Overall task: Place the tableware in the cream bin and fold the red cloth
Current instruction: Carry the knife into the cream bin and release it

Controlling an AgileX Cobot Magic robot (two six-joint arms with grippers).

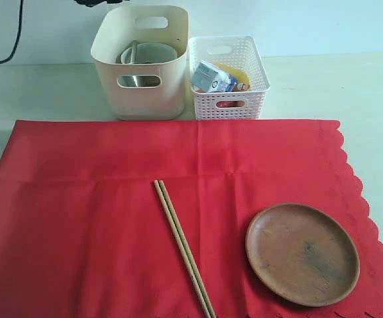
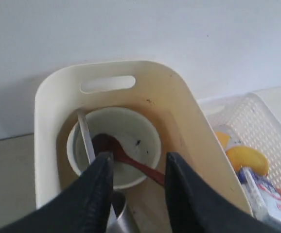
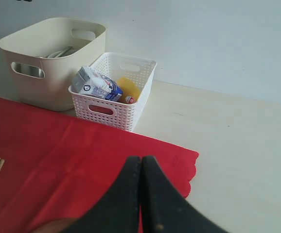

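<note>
- Your L claw (image 2: 139,160): black fingers spread apart, nothing between them. It hangs over the open top of the cream bin (image 2: 48,145).
- Straight below that claw, inside the bin, is a white bowl (image 2: 126,126). A dark wooden spoon (image 2: 112,145) lies in it, w/ the handle crossing the rim under the gap between the fingers.
- A metal knife (image 2: 85,136) leans over the bowl's rim, right by one L finger.
- A steel cup (image 2: 118,213) sits beside the bowl, nearer the claw's wrist and partly hidden by the fingers.
- Off to the side of your L claw, just beside the bin, is a white lattice basket (image 2: 272,131). It holds a yellow lemon (image 2: 247,158) & a small milk carton (image 2: 267,194).
- Your R claw (image 3: 141,160): fingers pressed together, nothing pinched. It's high above the red cloth (image 3: 58,155), well short of a scalloped corner. It doesn't touch the fabric.
- Ahead of the R fingertips, past the cloth's far edge, stands the basket, w/ the bin next to it.
- The chopsticks (image 1: 181,245) lie side by side on the cloth, well off to the side of the R claw. They run diagonally near the cloth's middle.
- A round wooden plate (image 1: 302,253) rests on the cloth near the scalloped side, apart from the chopsticks.
- The cloth lies spread flat on the pale table (image 1: 377,86), w/ several faint creases across it.
</note>
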